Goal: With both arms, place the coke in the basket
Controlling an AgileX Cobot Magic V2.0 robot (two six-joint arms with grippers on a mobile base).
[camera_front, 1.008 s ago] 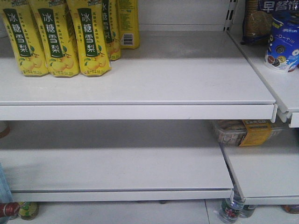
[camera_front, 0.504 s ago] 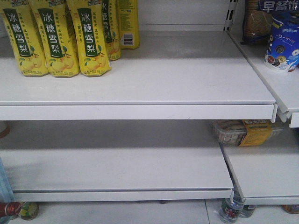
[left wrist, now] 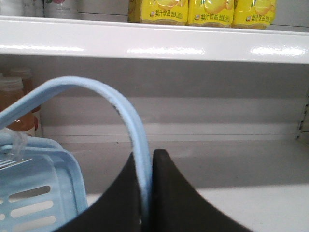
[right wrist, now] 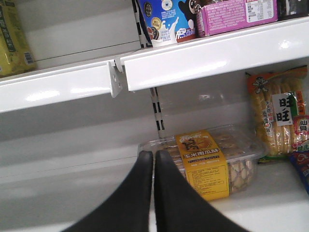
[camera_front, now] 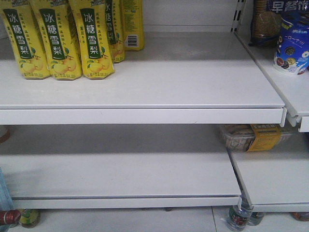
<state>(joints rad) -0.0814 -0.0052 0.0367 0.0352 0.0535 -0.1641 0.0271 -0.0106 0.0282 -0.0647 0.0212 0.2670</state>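
Coke: not identifiable in any view; red-capped bottle [camera_front: 6, 216] at lower left edge under shelf [camera_front: 120, 174], contents unclear. Basket [left wrist: 34, 193] hangs by handle [left wrist: 130, 125], pinched in left gripper [left wrist: 146, 193] jaws. Right gripper [right wrist: 153, 193] jaws closed, empty, facing snack box [right wrist: 207, 162]. Judgement: locate coke, keep basket level. Yellow drink bottles [camera_front: 91, 38] on upper shelf.
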